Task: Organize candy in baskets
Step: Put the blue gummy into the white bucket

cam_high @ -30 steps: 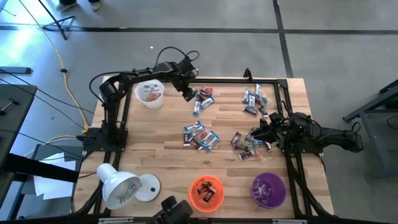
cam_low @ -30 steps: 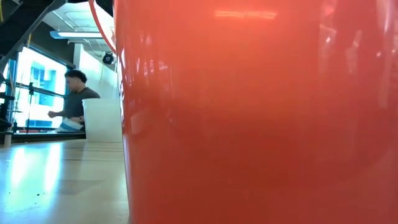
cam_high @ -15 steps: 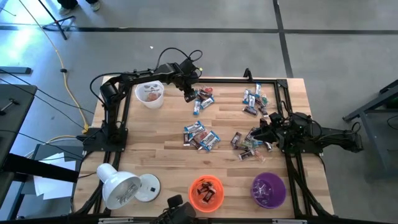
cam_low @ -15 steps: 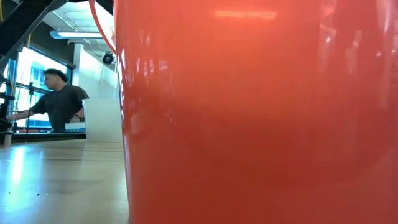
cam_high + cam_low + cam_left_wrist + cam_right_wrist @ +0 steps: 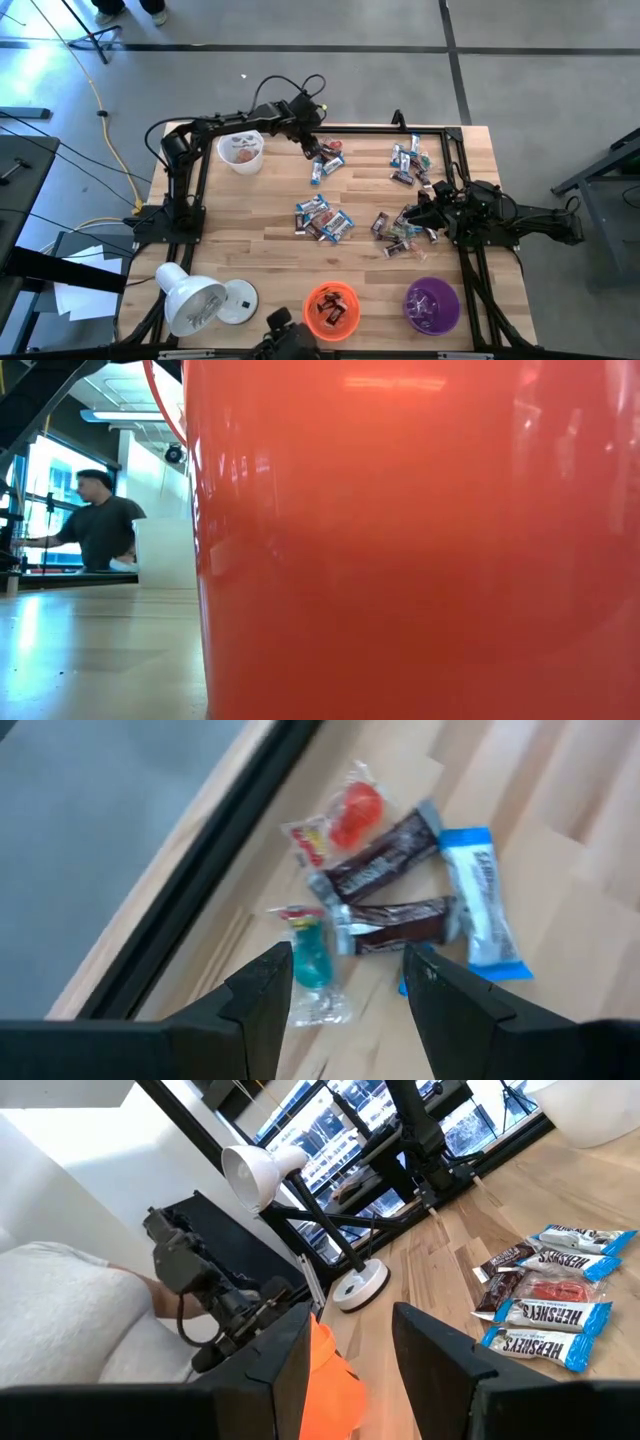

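white basket (image 5: 241, 150) at the table's (image 5: 250, 225) far left corner, with something reddish inside. left gripper (image 5: 311, 148) just right of it, over the far candy pile (image 5: 325, 160), fingers (image 5: 262, 988) spread, gripping nothing. more candy at the middle of the table (image 5: 322, 219), also far right (image 5: 410, 160). right gripper (image 5: 415, 218) held level, high over the right candy cluster (image 5: 396, 232), fingers (image 5: 290, 1342) apart, nothing seen between them. orange basket (image 5: 332, 309) and purple basket (image 5: 432, 304) on the table's near edge, orange with candy inside.

Bright window glare; blurred orange basket (image 5: 400, 540) close-up.
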Available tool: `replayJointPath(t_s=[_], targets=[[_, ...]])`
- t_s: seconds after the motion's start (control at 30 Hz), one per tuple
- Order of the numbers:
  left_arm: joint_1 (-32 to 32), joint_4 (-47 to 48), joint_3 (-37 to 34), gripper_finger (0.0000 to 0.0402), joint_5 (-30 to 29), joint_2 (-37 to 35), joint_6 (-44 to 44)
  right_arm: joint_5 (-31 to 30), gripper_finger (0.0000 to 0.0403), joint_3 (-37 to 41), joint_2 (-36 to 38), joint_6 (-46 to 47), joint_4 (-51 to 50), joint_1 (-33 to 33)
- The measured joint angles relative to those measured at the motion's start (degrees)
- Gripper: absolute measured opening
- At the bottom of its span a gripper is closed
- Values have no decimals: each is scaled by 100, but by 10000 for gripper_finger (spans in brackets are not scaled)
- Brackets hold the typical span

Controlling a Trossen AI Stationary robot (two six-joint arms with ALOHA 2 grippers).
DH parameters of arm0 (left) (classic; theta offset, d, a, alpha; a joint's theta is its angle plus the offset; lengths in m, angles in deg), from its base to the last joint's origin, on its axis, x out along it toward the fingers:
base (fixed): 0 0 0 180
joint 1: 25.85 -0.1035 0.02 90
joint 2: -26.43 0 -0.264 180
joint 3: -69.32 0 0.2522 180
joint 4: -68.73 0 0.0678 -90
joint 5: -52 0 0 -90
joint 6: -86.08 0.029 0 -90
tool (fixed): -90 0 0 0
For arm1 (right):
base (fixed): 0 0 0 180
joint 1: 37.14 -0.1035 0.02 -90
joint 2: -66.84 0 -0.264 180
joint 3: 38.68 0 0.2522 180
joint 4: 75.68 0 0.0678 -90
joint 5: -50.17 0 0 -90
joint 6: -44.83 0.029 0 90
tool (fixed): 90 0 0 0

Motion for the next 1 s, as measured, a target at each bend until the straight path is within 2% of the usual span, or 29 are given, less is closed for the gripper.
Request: replayJointPath(t_s=[0.27,0.43,0.63,1.0], targets=[[-188,71,0,177,434,0,204,2,138,1,0,1,0,2],[-286,387,-2,177,475,149,85,2,138,1,0,0,1,0],[-362,413,-7,177,993,351,246,1,138,0,0,0,1,1],[-392,92,-7,177,1022,363,887,2,138,0,0,0,2,2]])
